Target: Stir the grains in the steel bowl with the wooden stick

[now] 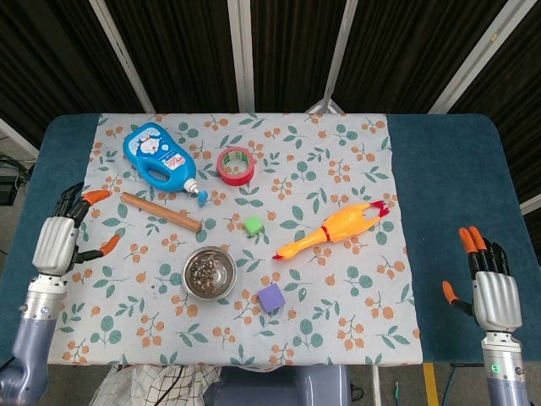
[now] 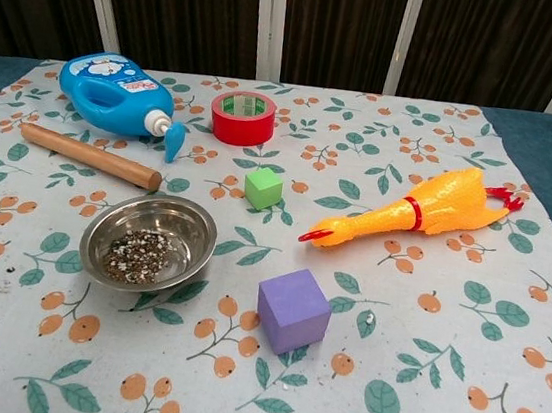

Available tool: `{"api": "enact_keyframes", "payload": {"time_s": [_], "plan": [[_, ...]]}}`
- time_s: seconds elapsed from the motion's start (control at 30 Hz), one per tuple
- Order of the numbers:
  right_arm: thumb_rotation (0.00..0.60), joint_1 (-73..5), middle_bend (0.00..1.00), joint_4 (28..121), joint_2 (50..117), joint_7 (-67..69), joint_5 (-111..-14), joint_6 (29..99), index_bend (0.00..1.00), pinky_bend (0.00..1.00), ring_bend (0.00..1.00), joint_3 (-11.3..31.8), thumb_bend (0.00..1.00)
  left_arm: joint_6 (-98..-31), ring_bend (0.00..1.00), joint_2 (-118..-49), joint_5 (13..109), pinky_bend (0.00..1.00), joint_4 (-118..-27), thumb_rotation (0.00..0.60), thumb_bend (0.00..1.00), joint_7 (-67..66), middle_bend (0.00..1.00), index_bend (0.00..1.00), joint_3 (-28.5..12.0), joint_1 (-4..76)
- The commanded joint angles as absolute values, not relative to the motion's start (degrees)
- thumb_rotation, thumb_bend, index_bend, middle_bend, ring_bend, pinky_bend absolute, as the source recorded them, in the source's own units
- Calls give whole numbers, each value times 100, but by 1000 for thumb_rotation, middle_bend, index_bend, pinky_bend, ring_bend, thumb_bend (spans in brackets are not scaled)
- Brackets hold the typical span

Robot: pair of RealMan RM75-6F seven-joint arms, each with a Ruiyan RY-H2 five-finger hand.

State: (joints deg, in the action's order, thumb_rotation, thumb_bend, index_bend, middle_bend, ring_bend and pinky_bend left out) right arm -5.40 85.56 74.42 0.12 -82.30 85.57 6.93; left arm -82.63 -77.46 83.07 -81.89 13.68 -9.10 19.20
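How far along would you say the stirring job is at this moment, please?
Barely begun. The wooden stick lies flat on the cloth between the blue bottle and the steel bowl, touching neither robot hand. The left robot hand is beside it, fingers apart, holding nothing; the right robot hand is held open to the right of the cloth. The grains sit undisturbed. Left: pick up the stick and stir.

Wooden stick (image 2: 90, 156) behind steel bowl (image 2: 191, 224)
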Motion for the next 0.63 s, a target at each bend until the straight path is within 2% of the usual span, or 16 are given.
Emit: {"api": "enact_keyframes", "payload": {"time_s": [0.03, 0.23, 0.3, 0.43, 0.63], "plan": [[600, -539, 0, 8549, 7436, 22, -8238, 8559, 0, 0, 0, 690, 353, -8495, 17, -7536, 8438, 0, -8281, 600, 347, 1140, 180, 202, -744, 1701], [600, -537, 0, 8495, 7437, -17, -8307, 8613, 0, 0, 0, 679, 353, -8844, 0, -7190, 8551, 0, -8231, 600, 193, 365, 51, 105, -275, 1153], [600, -538, 0, 8480, 7447, -54, -8341, 8634, 0, 0, 0, 667, 353, -8922, 0, -7121, 8535, 0, -8250, 600, 182, 69, 13, 73, -146, 980], [600, -557, 0, 8477, 7467, -124, -8378, 8636, 0, 0, 0, 660, 353, -8996, 0, -7083, 8465, 0, -8377, 600, 161, 24, 0, 7, -1, 741], [600, -562, 0, 8425, 7510, -162, -8420, 8693, 0, 0, 0, 670, 353, -8780, 0, -6965, 8137, 0, -8627, 600, 160, -114, 0, 0, -6, 614]]}}
